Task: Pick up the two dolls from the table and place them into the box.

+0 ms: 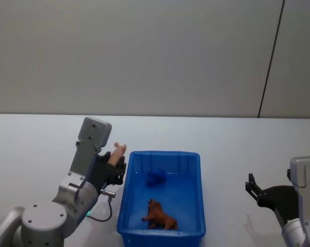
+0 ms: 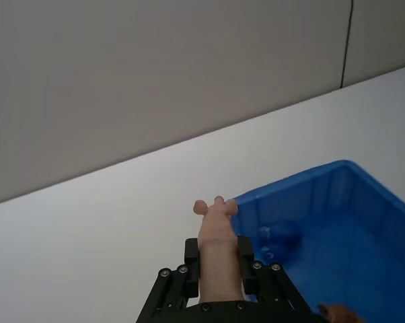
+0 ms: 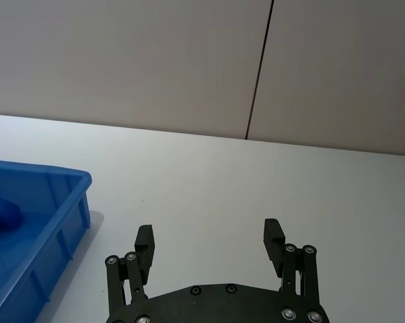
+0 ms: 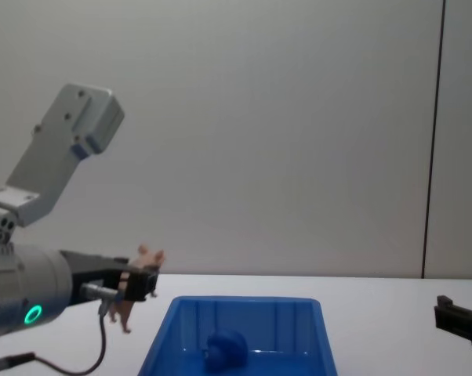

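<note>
The pale pink pig-like doll hangs in the air just left of the box, with my left gripper shut on its body. The dark blue rounded doll lies inside the bright blue box, near its far end. My right gripper stands open to the right of the box, holding nothing.
A brown animal figure lies in the near part of the box. White tabletop stretches around the box, with a plain wall behind.
</note>
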You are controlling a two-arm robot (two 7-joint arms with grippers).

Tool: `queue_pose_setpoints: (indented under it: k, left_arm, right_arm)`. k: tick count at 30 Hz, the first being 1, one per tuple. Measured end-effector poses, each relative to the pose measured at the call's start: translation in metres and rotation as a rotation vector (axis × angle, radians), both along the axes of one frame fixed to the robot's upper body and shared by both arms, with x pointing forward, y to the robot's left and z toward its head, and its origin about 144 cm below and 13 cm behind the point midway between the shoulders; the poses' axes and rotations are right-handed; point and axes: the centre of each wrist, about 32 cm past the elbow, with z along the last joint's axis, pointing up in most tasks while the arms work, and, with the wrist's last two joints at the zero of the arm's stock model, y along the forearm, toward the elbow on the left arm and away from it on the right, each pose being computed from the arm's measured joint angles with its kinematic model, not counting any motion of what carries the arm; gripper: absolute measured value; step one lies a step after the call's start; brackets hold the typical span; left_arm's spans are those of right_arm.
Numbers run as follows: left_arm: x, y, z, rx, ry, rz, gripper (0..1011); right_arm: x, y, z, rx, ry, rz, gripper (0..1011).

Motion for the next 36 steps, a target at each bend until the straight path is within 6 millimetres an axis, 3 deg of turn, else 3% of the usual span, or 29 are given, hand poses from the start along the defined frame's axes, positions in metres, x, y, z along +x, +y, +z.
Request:
queue_pose_setpoints:
  k: [13, 16, 24, 26, 27, 36]
  left_arm:
    - [0.01, 0.001, 0.004, -0.053, -0.098, -0.173, 333]
    - [0.014, 0.001, 0.004, -0.068, -0.116, -0.22, 376]
    - [0.025, 0.002, 0.003, -0.117, -0.151, -0.345, 645]
    - [0.027, 0.001, 0.003, -0.127, -0.157, -0.371, 673]
    - [0.029, 0.001, 0.003, -0.138, -0.164, -0.398, 745]
    - [0.04, -0.002, 0.0, -0.182, -0.189, -0.508, 970]
  right_arm:
    - [0.0, 0.0, 0.0, 0.0, 0.0, 0.0, 1001]
    - [0.0, 0.0, 0.0, 0.0, 0.0, 0.0, 1001]
    - [0.0, 0.0, 0.0, 0.0, 0.0, 0.0, 1001]
    - [0.0, 0.0, 0.0, 0.0, 0.0, 0.0, 1001]
    - [0.0, 0.0, 0.0, 0.0, 0.0, 0.0, 1001]
    - [0.0, 0.0, 0.0, 0.0, 0.0, 0.0, 1001]
